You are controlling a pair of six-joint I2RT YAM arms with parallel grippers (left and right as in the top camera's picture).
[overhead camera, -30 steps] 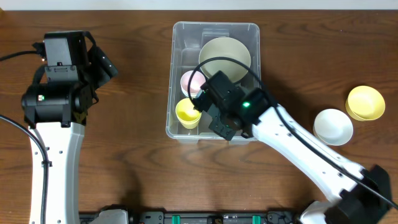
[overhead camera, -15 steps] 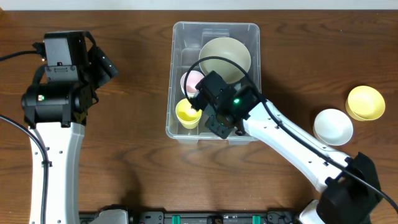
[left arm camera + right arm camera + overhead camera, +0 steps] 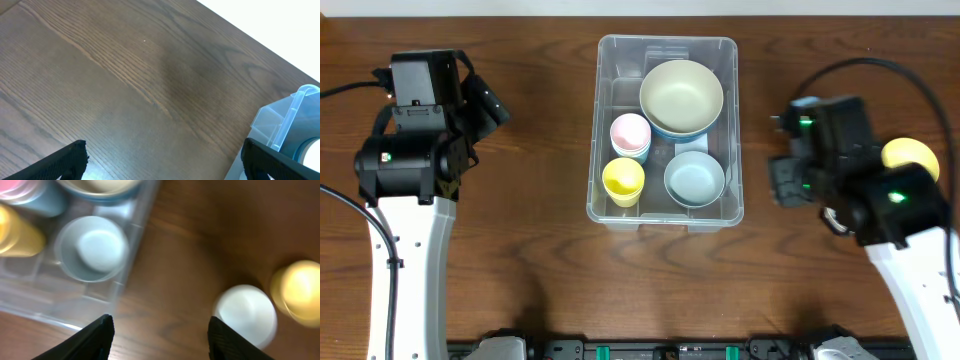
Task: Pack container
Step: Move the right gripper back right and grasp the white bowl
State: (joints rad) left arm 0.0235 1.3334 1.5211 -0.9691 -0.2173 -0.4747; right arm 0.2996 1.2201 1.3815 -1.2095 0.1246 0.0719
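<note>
The right wrist view is blurred all over, softening every outline. There the container (image 3: 137, 250) runs off the top and left edges, which also crop the yellow cup (image 3: 17, 237), the pink cup (image 3: 12, 184) and the cream bowl (image 3: 97, 185). The yellow bowl (image 3: 298, 292) is clipped by the right edge. Seen from overhead, the right arm (image 3: 880, 195) hides the white bowl (image 3: 246, 314), the lower part of the yellow bowl, and the fingers (image 3: 97, 337) of the right gripper (image 3: 159, 325). In the left wrist view only a corner of the container shows at the right edge. The bottom edge cuts off the fingers (image 3: 65, 162) of the left gripper (image 3: 164, 152).
</note>
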